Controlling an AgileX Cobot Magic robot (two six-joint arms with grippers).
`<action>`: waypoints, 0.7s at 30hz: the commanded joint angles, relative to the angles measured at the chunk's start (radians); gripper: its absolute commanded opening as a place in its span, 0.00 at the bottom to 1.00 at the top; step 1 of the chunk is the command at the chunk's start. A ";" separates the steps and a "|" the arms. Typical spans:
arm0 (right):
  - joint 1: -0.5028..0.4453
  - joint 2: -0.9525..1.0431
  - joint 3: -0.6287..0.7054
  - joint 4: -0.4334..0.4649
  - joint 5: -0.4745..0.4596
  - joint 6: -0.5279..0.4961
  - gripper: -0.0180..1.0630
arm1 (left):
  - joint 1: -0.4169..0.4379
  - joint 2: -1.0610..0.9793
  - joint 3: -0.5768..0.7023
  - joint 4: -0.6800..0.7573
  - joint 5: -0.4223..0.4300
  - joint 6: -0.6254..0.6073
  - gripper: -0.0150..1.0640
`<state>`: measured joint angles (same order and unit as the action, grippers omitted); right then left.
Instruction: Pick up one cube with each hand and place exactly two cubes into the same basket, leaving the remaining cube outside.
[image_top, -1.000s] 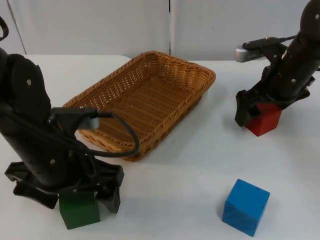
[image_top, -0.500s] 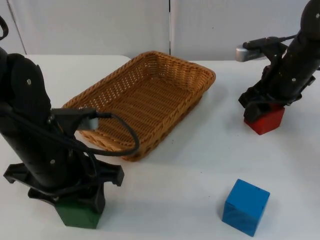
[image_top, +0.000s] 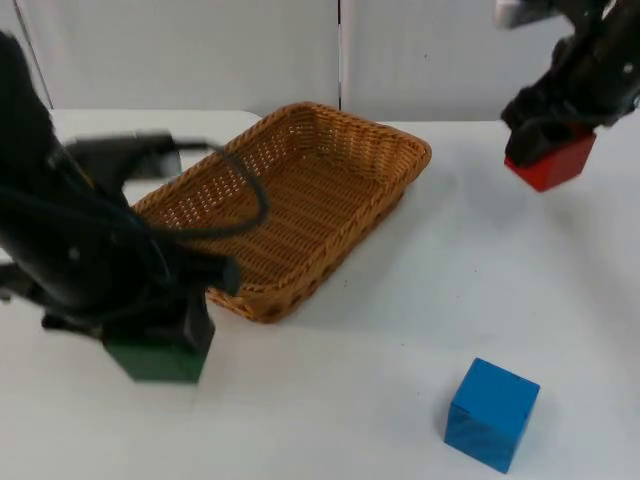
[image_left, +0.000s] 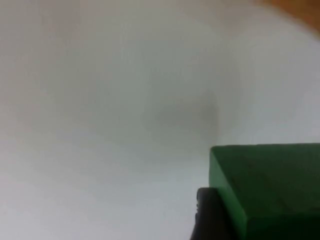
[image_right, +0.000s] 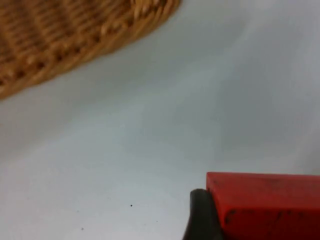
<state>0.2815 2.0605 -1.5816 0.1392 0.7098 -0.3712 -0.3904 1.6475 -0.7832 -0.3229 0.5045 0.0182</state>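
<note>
My left gripper (image_top: 155, 345) is shut on the green cube (image_top: 158, 360) and holds it lifted just above the table, in front of the basket's near corner. The same green cube (image_left: 267, 187) sits against a black fingertip (image_left: 210, 215) in the left wrist view. My right gripper (image_top: 548, 140) is shut on the red cube (image_top: 552, 162) and carries it high at the table's far right. The red cube (image_right: 265, 205) rests against a fingertip (image_right: 200, 217) in the right wrist view. The blue cube (image_top: 491, 413) lies alone on the table at the front right.
The woven wicker basket (image_top: 405, 150) lies at an angle across the middle of the table and holds nothing. Its rim (image_right: 75, 45) appears in the right wrist view. The grey partition wall (image_top: 250, 50) closes the back.
Both grippers closed on their cubes and lifted them. The left rose with the green cube toward the basket. The right carried the red cube up and back.
</note>
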 joint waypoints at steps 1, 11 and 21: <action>0.007 -0.038 -0.004 0.016 0.014 -0.012 0.02 | -0.005 -0.064 0.000 -0.009 0.012 -0.008 0.01; 0.007 -0.124 -0.004 0.022 0.024 -0.014 0.02 | -0.005 -0.287 0.000 0.025 -0.003 0.010 0.01; 0.007 -0.131 -0.004 0.022 0.003 -0.014 0.02 | -0.005 -0.292 0.000 0.047 -0.055 0.022 0.01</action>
<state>0.2815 1.9482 -1.5816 0.1572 0.7297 -0.3740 -0.3904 1.3610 -0.7832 -0.2842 0.4755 0.0343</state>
